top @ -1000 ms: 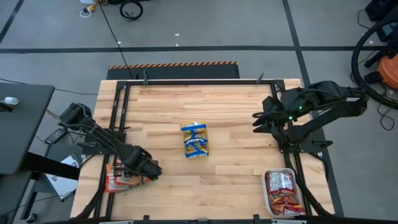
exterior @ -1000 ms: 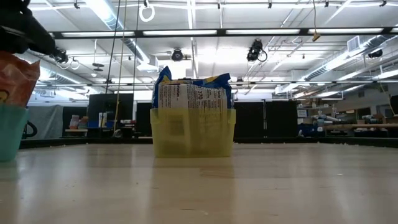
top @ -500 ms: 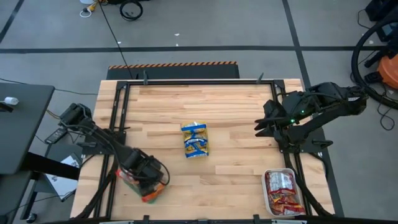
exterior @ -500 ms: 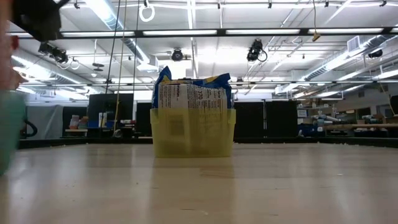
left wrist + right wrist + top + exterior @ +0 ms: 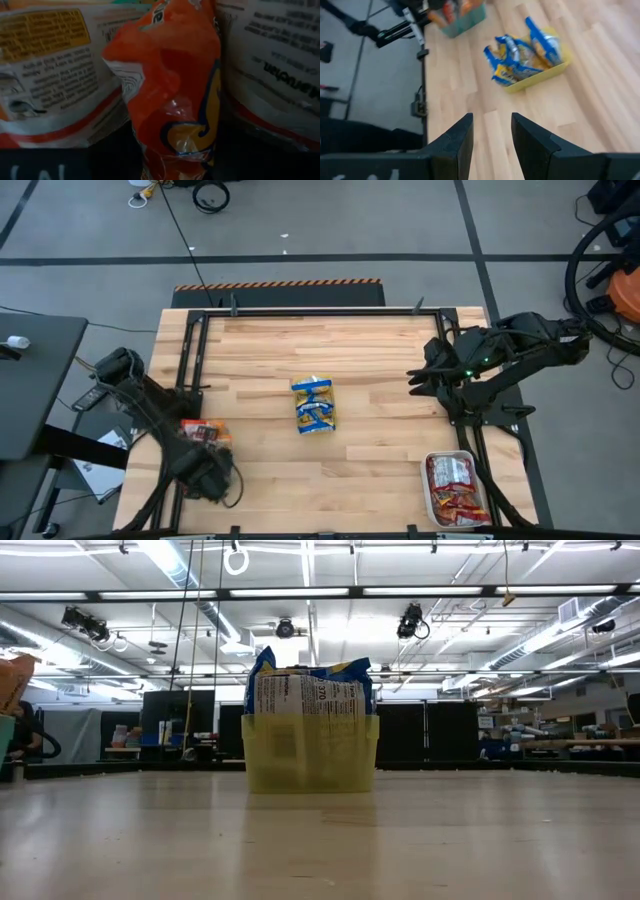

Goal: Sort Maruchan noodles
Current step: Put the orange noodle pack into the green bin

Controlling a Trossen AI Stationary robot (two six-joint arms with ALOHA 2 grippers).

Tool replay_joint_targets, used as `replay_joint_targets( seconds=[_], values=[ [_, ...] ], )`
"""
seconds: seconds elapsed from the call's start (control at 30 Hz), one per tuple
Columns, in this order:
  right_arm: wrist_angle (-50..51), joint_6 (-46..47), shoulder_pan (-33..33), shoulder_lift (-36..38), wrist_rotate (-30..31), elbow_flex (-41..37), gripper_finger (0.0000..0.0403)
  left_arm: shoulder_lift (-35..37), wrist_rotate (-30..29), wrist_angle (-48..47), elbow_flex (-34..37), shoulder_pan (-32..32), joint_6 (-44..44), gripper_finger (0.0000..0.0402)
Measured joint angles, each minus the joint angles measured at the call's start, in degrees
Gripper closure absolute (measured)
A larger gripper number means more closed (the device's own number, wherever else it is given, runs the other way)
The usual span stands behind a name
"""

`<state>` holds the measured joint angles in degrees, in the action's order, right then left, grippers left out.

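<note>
Nearest the front edge, off to the left of the yellow tray [image 5: 315,426], the left tool [image 5: 208,476] hangs low over the corner of the tabletop [image 5: 370,450]. Just beyond it, and nearer the yellow tray, a bunch of orange packets [image 5: 203,431] stands on edge. From the left wrist, one crumpled orange packet fills the middle of the view, with the white printed backs of two more pressed against it on either side. I cannot tell whether this tool is apart or clamped on anything. From table height, a sliver of the green tray [image 5: 4,735] that carries these packets shows at the far left, an orange one poking out of its top.

Also at the front edge, but well to the right of the yellow tray, a white tray [image 5: 432,490] holds red packets [image 5: 455,485] lying flat.

The yellow tray itself sits in the middle of the tabletop, stuffed with blue packets [image 5: 312,402] standing upright, their tops rising above its rim.

A little farther back and to the right of the yellow tray, the right tool [image 5: 416,373] waits above the tabletop's right edge, pointing towards the yellow tray. Its fingers [image 5: 459,137] stand apart with nothing between them.
</note>
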<state>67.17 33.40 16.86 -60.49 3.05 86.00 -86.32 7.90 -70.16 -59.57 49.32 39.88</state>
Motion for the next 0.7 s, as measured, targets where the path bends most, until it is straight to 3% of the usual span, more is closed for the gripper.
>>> replay_joint_targets(
  seconds=[0.13, 0.4, 0.6, 0.7],
  values=[
    [0.0, 0.0, 0.0, 0.0, 4.0, 0.0, 0.0265, 0.0, -1.0, 1.0, 0.0, 5.9, 0.6, 0.0226],
    [-0.3, 1.5, -0.3, 0.0, 10.8, 0.0, 0.0261, 0.0, -0.5, 7.5, 0.0, 13.9, 15.3, 0.0225],
    [-2.0, -0.4, -3.2, 0.0, 11.9, 0.0, 0.0237, 0.0, 3.1, 7.9, -0.1, 15.3, 15.2, 0.0195],
    [-2.4, -2.8, -4.6, 0.2, 10.0, 0.0, 0.0218, 0.4, 6.4, 7.3, -0.3, 14.5, 19.7, 0.0168]
  ],
)
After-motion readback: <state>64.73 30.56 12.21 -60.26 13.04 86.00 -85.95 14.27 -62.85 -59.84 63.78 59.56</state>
